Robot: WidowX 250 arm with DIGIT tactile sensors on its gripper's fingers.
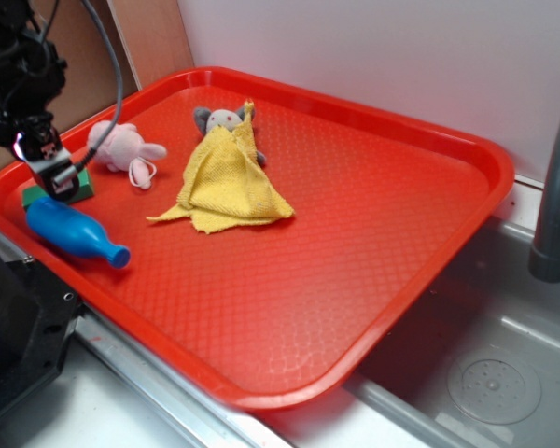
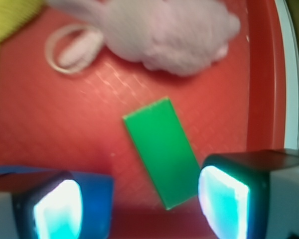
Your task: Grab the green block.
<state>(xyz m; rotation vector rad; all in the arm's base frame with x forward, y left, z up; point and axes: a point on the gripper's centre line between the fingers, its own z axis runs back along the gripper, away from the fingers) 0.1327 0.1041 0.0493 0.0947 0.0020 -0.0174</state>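
Matte green and flat-topped, the small rectangular green block [image 2: 162,157] lies on the red plastic tray [image 1: 355,243] close to the tray's left edge, toward its far-left corner. In the wrist view it sits slantwise on the textured tray floor, one short end toward the pink toy and the other reaching down between the fingertips. In the exterior view only its two ends peek out from behind the arm's tip.

The black gripper [image 2: 139,201] of the robot arm hangs right over the block with its jaws spread wide. Its two fingers [image 2: 224,199], which show pale glowing pads, stand on either side of the block's near end; the right-hand pad in the wrist view is just beside the block's corner, and I cannot tell whether it touches. Nothing is clamped between the jaws.

Just beside the block on the near side lies a blue bottle-shaped plastic toy [image 1: 75,233], on its side along the tray's left edge, its narrow neck pointing along that edge toward the near corner. On the far side rests a soft pink plush animal [image 1: 119,147] with a looped cord. Farther toward the tray's middle, a crumpled yellow cloth [image 1: 226,182] covers most of a small grey plush toy [image 1: 220,119]. The tray rests over a grey metal sink [image 1: 504,355], with a grey faucet pipe [image 1: 558,196] at the right.
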